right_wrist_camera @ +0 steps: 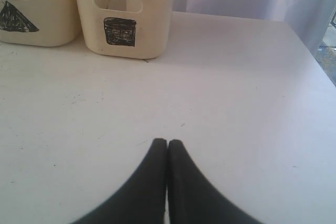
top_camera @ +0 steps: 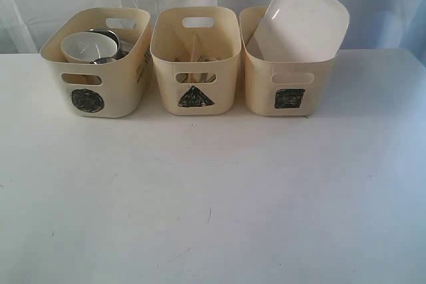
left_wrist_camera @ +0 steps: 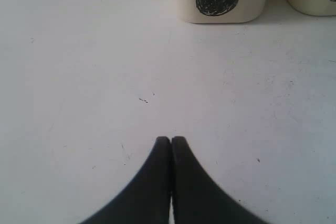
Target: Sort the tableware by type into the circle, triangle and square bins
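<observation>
The exterior camera faces the tabletop from a raised spot on its 6 o'clock side. It looks down toward 12 o'clock and stands far enough back to take in three bins in a row: circle bin at 11 o'clock, triangle bin at 12, square bin at 1. The left wrist camera sits close behind the left end effector, low over the tabletop and aimed at the bins from well short of them. It shares the circle bin's marked front with the exterior view. The right wrist camera rides likewise behind the right end effector, sharing the square bin and the triangle bin's marked front.
</observation>
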